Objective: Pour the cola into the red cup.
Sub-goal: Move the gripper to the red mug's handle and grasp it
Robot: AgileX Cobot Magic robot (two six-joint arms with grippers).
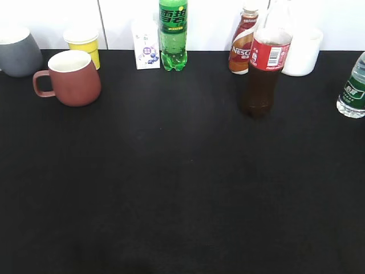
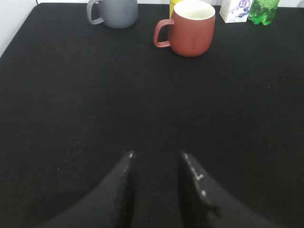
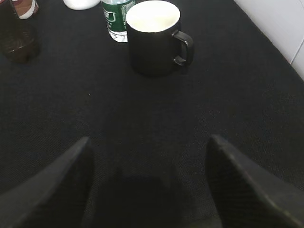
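The cola point(image 1: 264, 63), a tall clear bottle of dark liquid with a red barcode label, stands upright at the back right of the black table; its base shows in the right wrist view point(image 3: 18, 43). The red cup point(image 1: 71, 78), cream inside, handle to the left, stands upright at the back left and also shows in the left wrist view point(image 2: 190, 28). My left gripper point(image 2: 156, 154) is open and empty, well short of the red cup. My right gripper point(image 3: 148, 138) is open and empty over bare cloth. Neither gripper shows in the exterior view.
Along the back stand a grey mug point(image 1: 19, 52), a yellow paper cup point(image 1: 84, 44), a small white carton point(image 1: 146, 48), a green Sprite bottle point(image 1: 173, 35), a Nescafe bottle point(image 1: 244, 45), a white container point(image 1: 302, 52) and a green-labelled water bottle point(image 1: 353, 88). A black mug point(image 3: 154, 39) stands ahead of my right gripper.
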